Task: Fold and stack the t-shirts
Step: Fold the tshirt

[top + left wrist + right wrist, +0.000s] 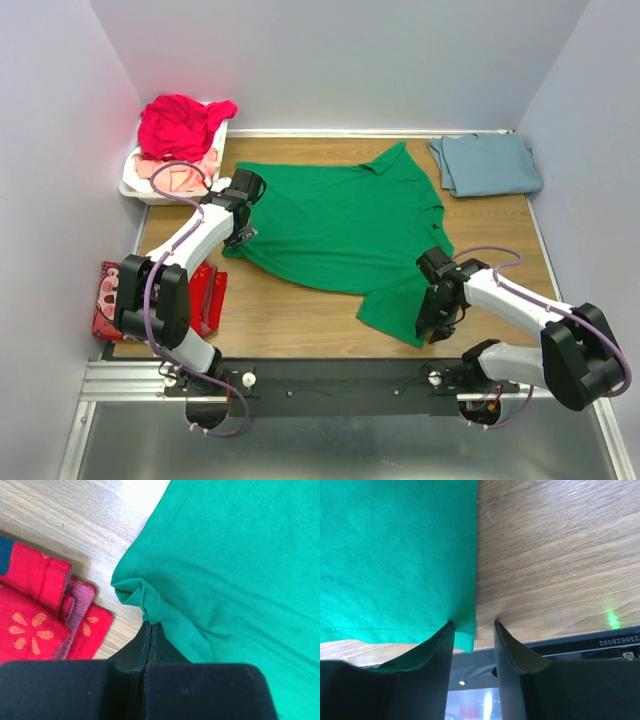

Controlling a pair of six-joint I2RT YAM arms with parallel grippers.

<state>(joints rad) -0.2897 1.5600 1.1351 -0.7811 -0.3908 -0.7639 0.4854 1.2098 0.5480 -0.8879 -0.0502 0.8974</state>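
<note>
A bright green t-shirt lies spread across the middle of the table. My left gripper is shut on a bunched fold at the shirt's left edge, seen close in the left wrist view against the green fabric. My right gripper is open at the shirt's near right corner. In the right wrist view its left fingertip is over the shirt and its right one over the wood, with the green hem corner between them. A dusty blue-grey t-shirt lies folded at the back right. A magenta-red t-shirt lies heaped over pale pink cloth.
The white basket holding the red and pink shirts stands at the back left. A red cloth with orange flower prints lies at the near left, also in the left wrist view. A black rail runs along the near edge.
</note>
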